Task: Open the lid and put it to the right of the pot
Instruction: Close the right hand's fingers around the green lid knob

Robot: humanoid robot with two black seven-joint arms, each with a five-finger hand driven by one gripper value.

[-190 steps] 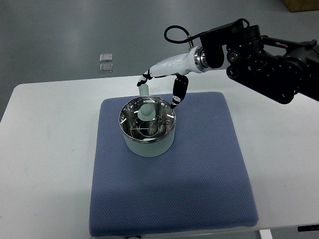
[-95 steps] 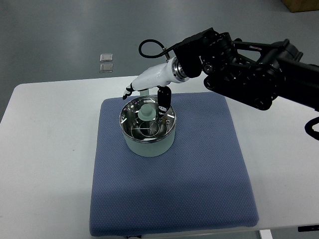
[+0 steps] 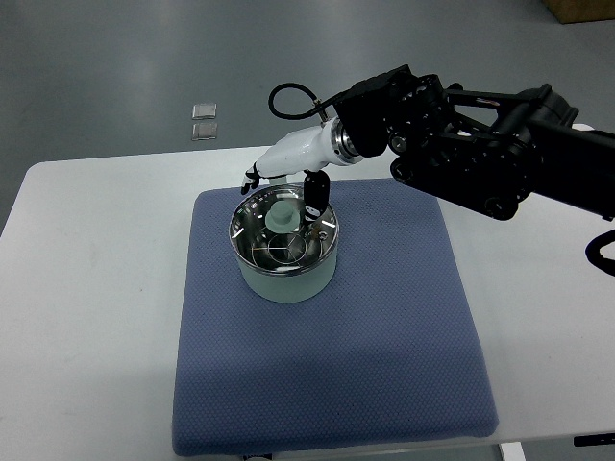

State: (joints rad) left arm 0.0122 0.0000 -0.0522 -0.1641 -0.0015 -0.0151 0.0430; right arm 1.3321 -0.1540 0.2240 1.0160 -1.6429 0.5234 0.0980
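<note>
A pale green pot (image 3: 284,277) stands on the blue mat (image 3: 384,327), towards its back left. A glass lid (image 3: 283,236) with a metal rim and a pale green knob (image 3: 283,214) covers it. My right hand (image 3: 281,189) reaches in from the right on a black arm and hovers just over the knob. Its white palm lies behind the knob, with the black fingers (image 3: 252,179) spread past it to the left and the thumb (image 3: 314,192) hanging down on the right side. The fingers straddle the knob without closing on it. No left arm shows.
The mat lies on a white table (image 3: 86,317). Two small square plates (image 3: 204,120) are set into the grey floor behind the table. The bulky black forearm (image 3: 480,144) hangs over the table's back right.
My right hand has swung left and down from behind the pot's rim until it sits over the lid knob. In the last half second it barely moved.
</note>
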